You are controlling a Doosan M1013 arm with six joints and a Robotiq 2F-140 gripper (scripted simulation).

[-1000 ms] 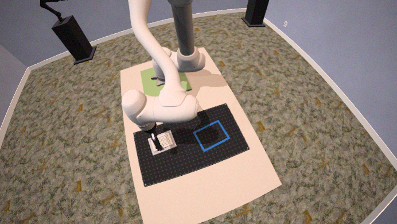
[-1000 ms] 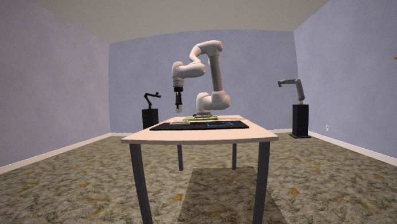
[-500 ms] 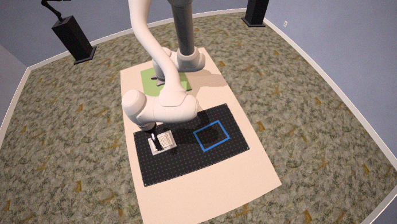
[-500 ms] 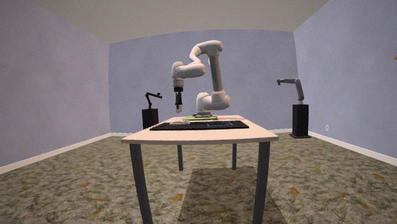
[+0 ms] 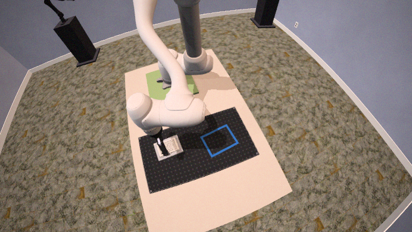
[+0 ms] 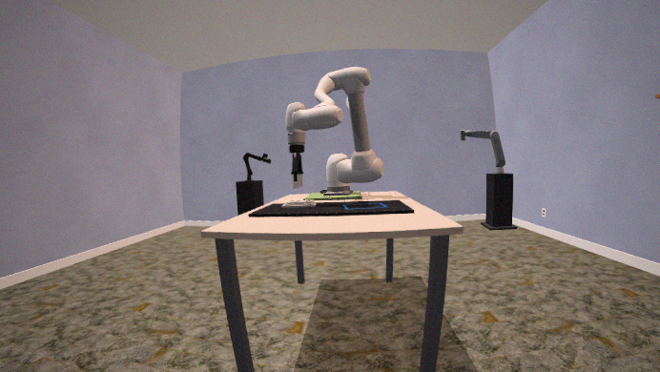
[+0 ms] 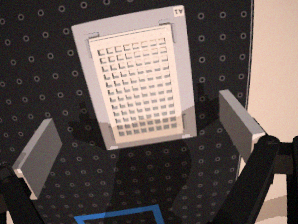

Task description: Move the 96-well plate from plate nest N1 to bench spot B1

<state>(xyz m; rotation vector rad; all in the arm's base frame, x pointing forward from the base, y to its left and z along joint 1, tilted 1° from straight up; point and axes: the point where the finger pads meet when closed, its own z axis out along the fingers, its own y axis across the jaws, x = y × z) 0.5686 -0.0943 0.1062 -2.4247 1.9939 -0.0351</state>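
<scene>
The white 96-well plate [image 5: 172,144] sits flat in the light grey plate nest [image 5: 168,147] on the left part of the black deck. In the wrist view the plate [image 7: 141,87] lies in the nest, right way up. My gripper [image 5: 161,145] hangs above the nest, clear of the plate, with its fingers wide open and empty. In the wrist view the gripper [image 7: 139,141] has one finger at each side of the frame. The blue taped outline [image 5: 219,140] lies on the right part of the deck, empty. In the side view my gripper [image 6: 297,181] hangs well above the deck.
The black pegboard deck [image 5: 196,149] lies on a beige table. A green pad [image 5: 169,83] holds the arm's base at the back. The table edge runs close to the left of the nest. Two black pedestals with small arms stand on the floor, far off.
</scene>
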